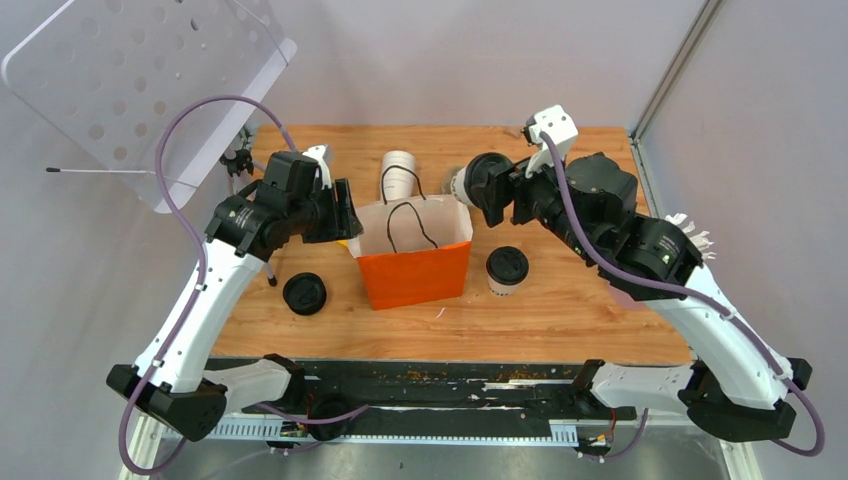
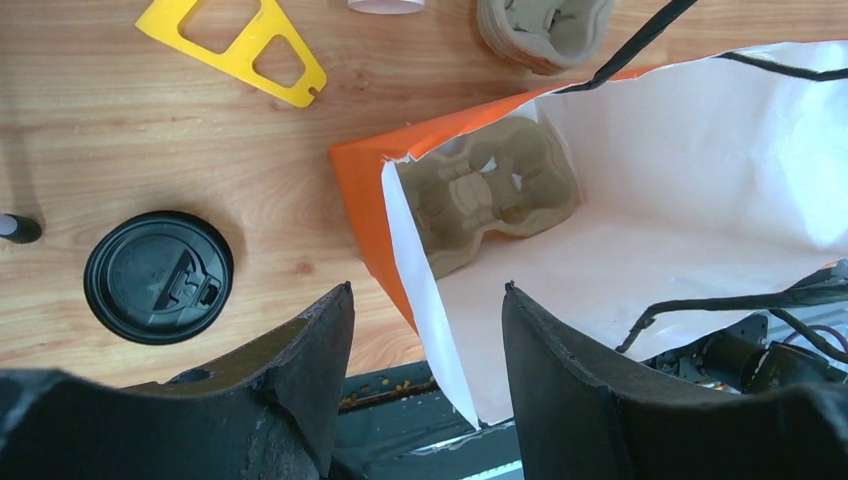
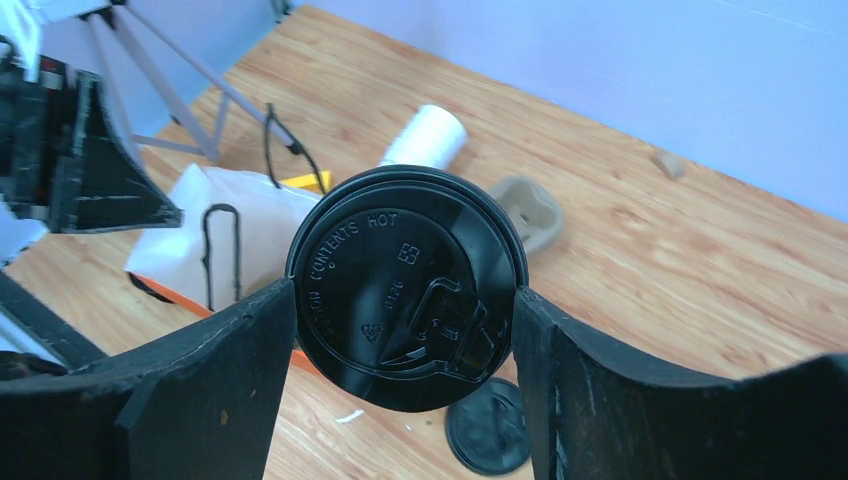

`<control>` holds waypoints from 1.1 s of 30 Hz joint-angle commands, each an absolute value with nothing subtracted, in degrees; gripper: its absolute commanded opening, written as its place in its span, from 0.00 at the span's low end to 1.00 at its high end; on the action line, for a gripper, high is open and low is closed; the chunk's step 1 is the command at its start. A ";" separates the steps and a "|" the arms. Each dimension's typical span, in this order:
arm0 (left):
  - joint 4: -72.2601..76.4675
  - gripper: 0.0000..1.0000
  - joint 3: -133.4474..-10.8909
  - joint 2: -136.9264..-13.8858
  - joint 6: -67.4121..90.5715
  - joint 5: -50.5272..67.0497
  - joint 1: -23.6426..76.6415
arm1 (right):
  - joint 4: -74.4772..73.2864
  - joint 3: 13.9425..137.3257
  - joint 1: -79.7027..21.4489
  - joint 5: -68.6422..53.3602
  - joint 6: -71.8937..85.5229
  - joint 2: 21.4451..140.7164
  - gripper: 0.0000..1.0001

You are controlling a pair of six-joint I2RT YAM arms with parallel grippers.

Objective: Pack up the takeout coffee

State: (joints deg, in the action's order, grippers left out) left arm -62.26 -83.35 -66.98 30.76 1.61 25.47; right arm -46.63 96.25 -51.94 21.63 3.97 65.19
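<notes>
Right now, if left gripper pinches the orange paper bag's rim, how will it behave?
Orange paper bag wall looks thin and creased: probably floppy, rim likely buckles. With just a pulp cup carrier visible inside, it's probably light and may slide.

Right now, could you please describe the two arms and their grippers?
The left arm and right arm have white lower links, black joints and bases, and a purple cable each. The left gripper and right gripper are black, with broad wedge-shaped fingers.

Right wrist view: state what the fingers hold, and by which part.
The right fingers hold the takeout coffee, pinched on opposite sides of its black lid's rim, with the lid's top facing the wrist camera.
</notes>
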 commanded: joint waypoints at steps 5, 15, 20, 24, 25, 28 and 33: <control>-59.92 0.60 -80.38 -65.55 27.64 5.63 25.67 | -37.52 91.65 -52.36 10.88 7.15 67.60 0.66; -57.83 0.21 -79.57 -64.35 24.03 9.57 25.71 | -37.70 83.57 -52.39 2.06 -6.04 68.14 0.67; -52.46 0.10 -75.74 -59.68 21.50 14.59 25.71 | -38.44 78.84 -52.39 -5.47 -12.44 65.26 0.67; -47.45 0.08 -71.34 -55.58 20.75 20.30 25.71 | -37.42 74.93 -52.47 -12.83 -15.07 62.12 0.67; -45.87 0.08 -70.00 -54.50 20.53 21.16 25.71 | -37.41 74.20 -52.47 -13.96 -15.98 61.55 0.67; -44.43 0.08 -67.94 -51.83 19.28 22.69 25.74 | -39.24 73.69 -53.04 -15.64 -19.75 61.44 0.67; -46.19 0.08 -68.04 -50.78 16.27 24.16 25.75 | -39.45 73.88 -55.94 -13.95 -25.59 61.88 0.67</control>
State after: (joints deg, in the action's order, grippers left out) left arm -49.36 -67.75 -51.81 20.21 20.64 25.50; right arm -40.66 73.56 -54.00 -12.43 -18.94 62.33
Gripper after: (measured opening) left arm 0.076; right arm 0.742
